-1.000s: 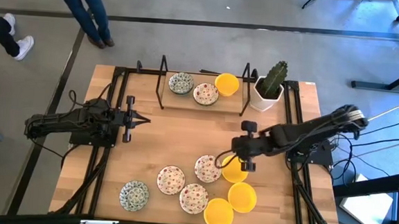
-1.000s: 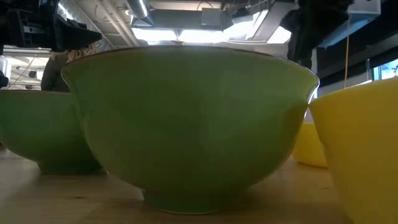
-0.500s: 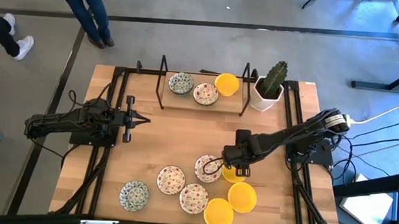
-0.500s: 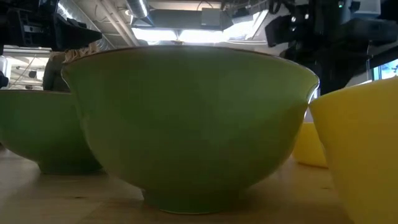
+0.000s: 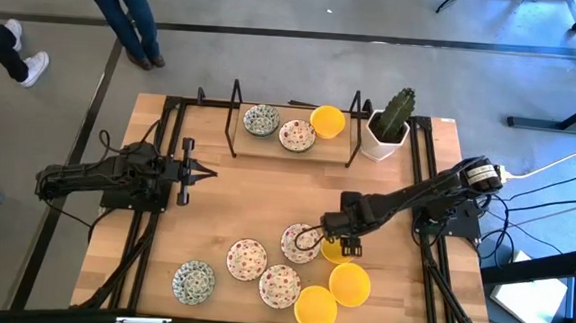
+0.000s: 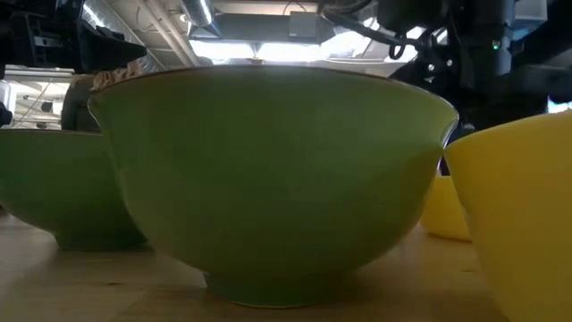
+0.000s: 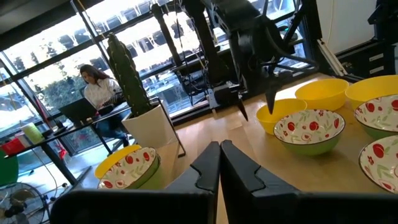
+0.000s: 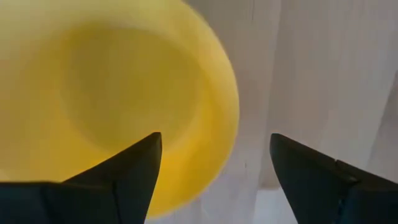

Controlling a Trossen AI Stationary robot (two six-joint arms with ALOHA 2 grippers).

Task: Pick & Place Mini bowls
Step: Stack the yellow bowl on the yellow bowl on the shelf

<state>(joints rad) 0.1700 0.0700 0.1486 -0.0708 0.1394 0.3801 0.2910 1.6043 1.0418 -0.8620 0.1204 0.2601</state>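
Note:
My right gripper (image 5: 340, 247) hangs open, pointing down over a yellow mini bowl (image 5: 334, 251) near the table's middle right. One finger (image 8: 127, 168) stands over the bowl's inside (image 8: 106, 93) and the other (image 8: 311, 171) outside its rim, over the table. A red-speckled bowl (image 5: 300, 242) sits just to its left. More mini bowls rest on the table nearer the front: red-speckled (image 5: 247, 259), green-blue (image 5: 193, 281), yellow (image 5: 349, 283). Three stand on the far rack (image 5: 294, 147). My left gripper (image 5: 207, 174) waits shut at the left, pointing level (image 7: 219, 165).
A white square pot with a cactus (image 5: 389, 123) stands at the far right beside the rack. Black frame rails (image 5: 170, 124) run along the table's sides. People's legs (image 5: 127, 16) show beyond the far edge. Bare wood lies between the two arms.
My right gripper has come down and gone a little toward the table's near edge, tipping steeper, until it hangs over the yellow bowl's rim. No bowl has moved.

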